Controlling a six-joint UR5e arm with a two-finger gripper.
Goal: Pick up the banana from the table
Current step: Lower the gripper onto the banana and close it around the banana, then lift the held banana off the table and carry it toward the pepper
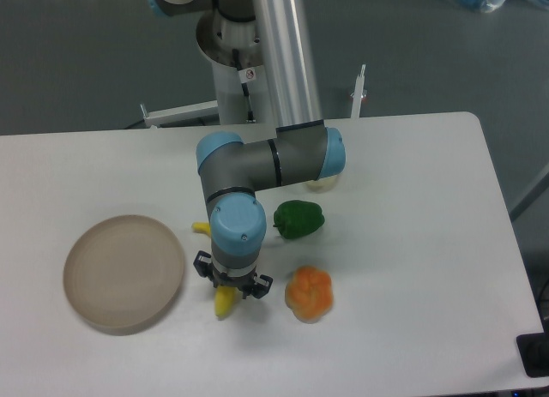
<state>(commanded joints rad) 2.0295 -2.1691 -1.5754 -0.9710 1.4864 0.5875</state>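
White table (rounded corners) against dark grey floor.

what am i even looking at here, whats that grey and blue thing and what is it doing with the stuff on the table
This is a robot arm, grey tubes joined by blue caps, seen by one fixed camera looking down from above the front of a white table. At the arm's tip is its gripper, a two-finger claw, pointing straight down over a yellow banana. Only the banana's two ends show, one on each side of the arm's wrist; the middle is hidden. The fingers show below the wrist, partly closed, one on each side of the banana, but I cannot tell whether they touch the banana, which looks to be lying on the table. Also on the table: a round tan plate to the left, a green pepper, an orange pepper, and a pale object mostly hidden behind the arm.
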